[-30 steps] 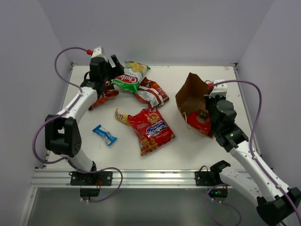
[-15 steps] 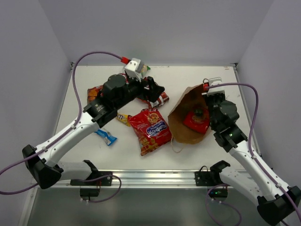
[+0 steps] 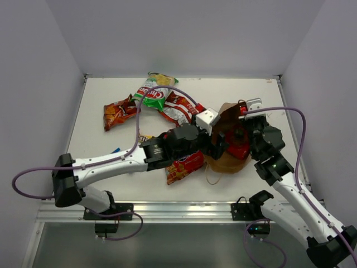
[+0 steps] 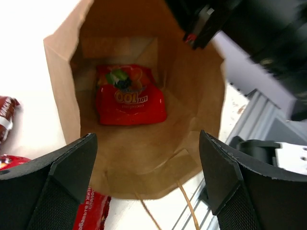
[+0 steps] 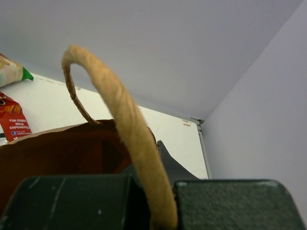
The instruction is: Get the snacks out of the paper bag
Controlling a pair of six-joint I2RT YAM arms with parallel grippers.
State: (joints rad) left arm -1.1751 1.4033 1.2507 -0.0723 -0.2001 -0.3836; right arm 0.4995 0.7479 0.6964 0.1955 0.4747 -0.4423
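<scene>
Two black fingers of the left gripper stand wide apart with nothing between them: released, and aimed straight down the mouth of the paper bag. Dead ahead of that gap, deep at the bag's closed end, one red packet lies flat against the brown wall. It is a glossy, slightly puffed pouch, nearly square, with its lettering running across the wrist view, parallel to the line between the fingers. By my reading the coming move is a straight reach along the bag's long axis, and the left arm is the nearer and the only free one.

The right gripper is clenched on the bag's twisted handle, a stiff cord of kraft paper arching above its pads. The bag itself is matte, creased and soft-walled, tipped with its mouth toward the left arm.

Out on the white table lie a green-white chip bag, a red bag touching it, an orange-red one apart to the left, and another red bag partly under the left forearm.
</scene>
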